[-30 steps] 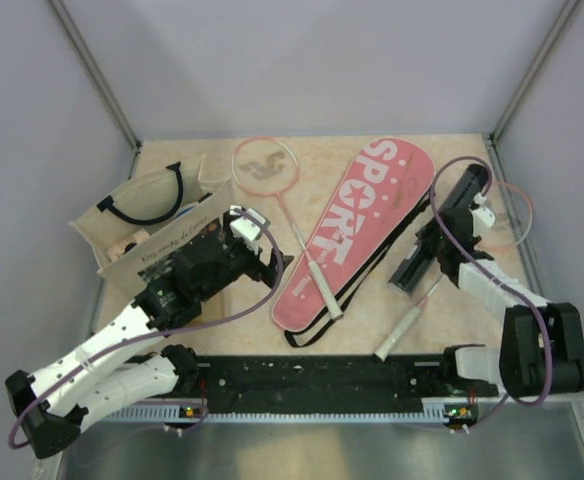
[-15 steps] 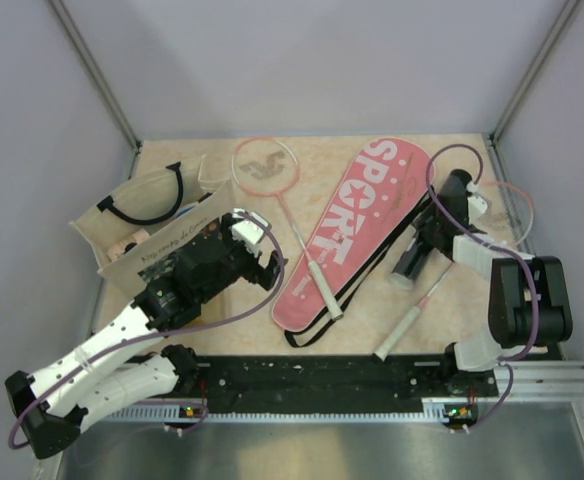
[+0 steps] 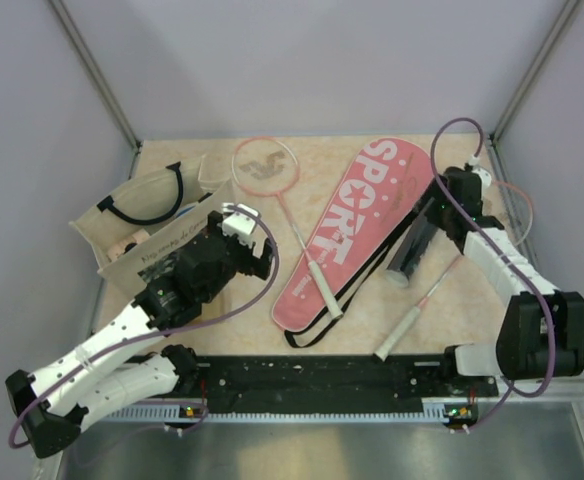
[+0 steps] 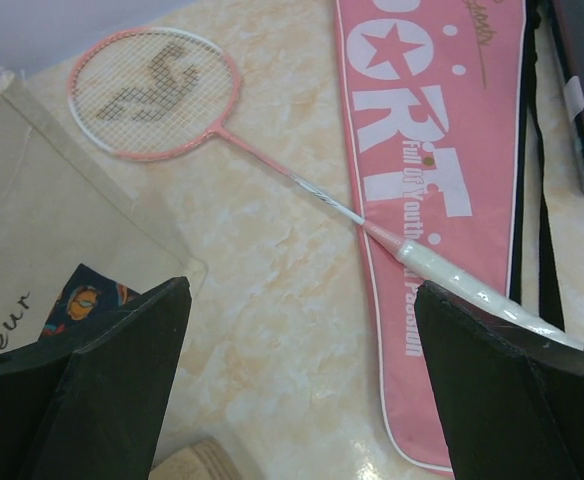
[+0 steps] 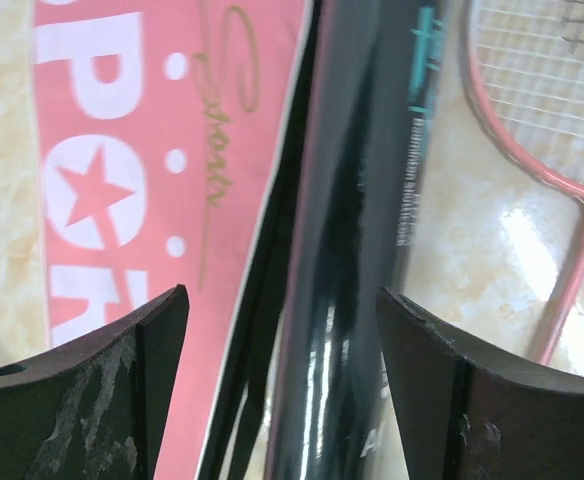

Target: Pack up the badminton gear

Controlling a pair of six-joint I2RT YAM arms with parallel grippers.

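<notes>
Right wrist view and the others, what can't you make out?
- Black tube: right wrist view, both ends cut off by the frame; teal lettering unreadable.
- Right-hand racket: top view, right arm covers part of its head.
- Tote bag: top view, left arm and the bag's wall hide its contents.

Pink cover (image 4: 422, 150), middle of the table: is carrying "SPORT" in big white capitals running down its length, with a pink star sitting inside the O. A smaller white line is running alongside toward the near end. "Full Of Youth" is reading clearly; the rest is blurring out. Gold handwritten script is trailing near the far end, not legible.

Black tube (image 5: 362, 250), right of the cover: teal lettering and a line of small pale print are running along it, both too blurred to read.

Tote bag (image 4: 32, 260), left: black script is ending in "eur".

Racket (image 4: 292, 178), far left of the cover: strings are bearing a dark S-like mark.
</notes>
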